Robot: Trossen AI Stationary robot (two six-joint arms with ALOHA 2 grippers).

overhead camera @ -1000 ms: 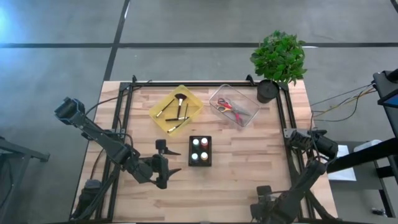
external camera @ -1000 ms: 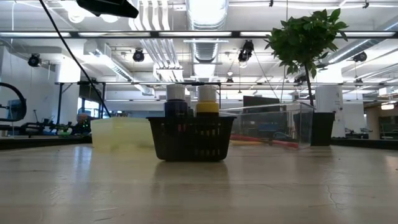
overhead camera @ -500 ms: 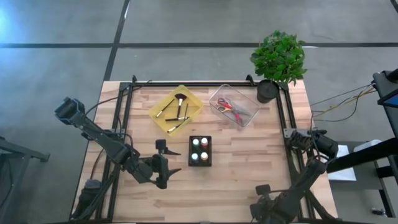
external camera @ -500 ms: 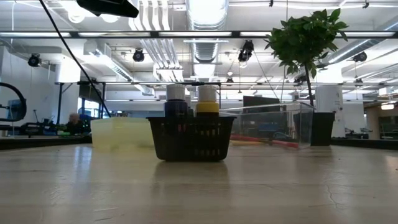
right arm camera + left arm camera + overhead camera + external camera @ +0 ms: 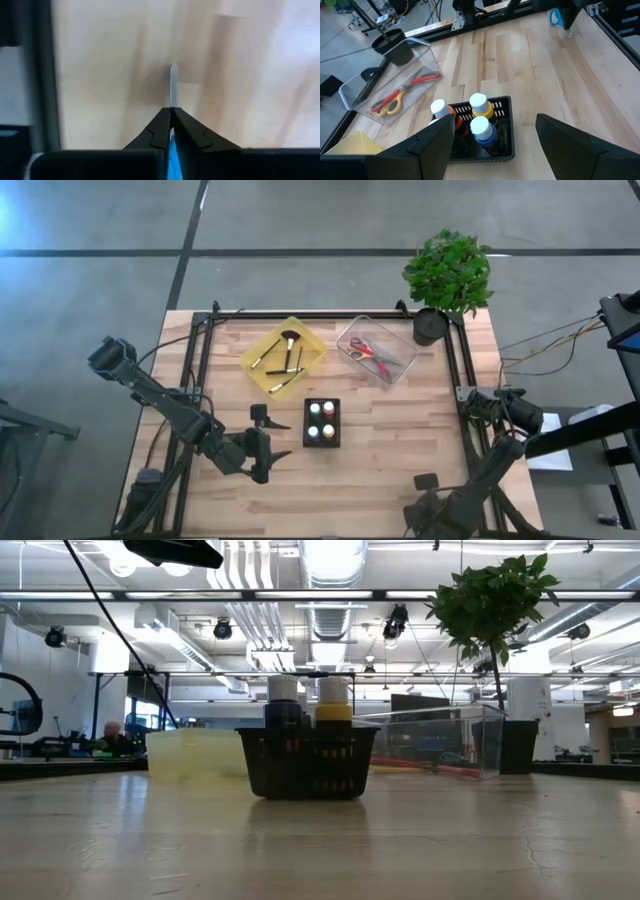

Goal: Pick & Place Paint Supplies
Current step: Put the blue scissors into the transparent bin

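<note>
Your right gripper (image 5: pixel 171 111) is clenched on the blue-handled scissors (image 5: pixel 172 80). Its two dark fingers are pressed together, and the thin metal blade sticks out past their tips, over bare wood. That arm sits low at the front of the table on your right side. The left wrist view shows a blue handle loop hanging under the gripper.

Your left gripper (image 5: pixel 272 437) grasps nothing. Its fingers (image 5: pixel 437 140) are spread wide and hover above the table, just left of the black slatted plastic basket (image 5: pixel 322 438). The left arm reaches in from the table's left edge, elbow bent, with the wrist pointing toward the basket.

The basket holds the small paint bottles (image 5: pixel 478 104), standing upright and packed close together. Beyond it, toward the back of the table, the thin dark-handled brushes (image 5: pixel 284 358) lie loose in the shallow yellow plastic tray (image 5: pixel 255 352). Beside that on the right, the yellow- and red-handled scissors (image 5: pixel 366 350) lie in the clear plastic box (image 5: pixel 400 365). A leafy green plant in a dark pot (image 5: pixel 448 275) stands at the back right corner.

The light wooden plank tabletop (image 5: pixel 380 450) is framed by black rails. The room beyond has grey flooring, exposed ceiling ducts and strip lights. A person (image 5: pixel 112 733) is seated far off.
</note>
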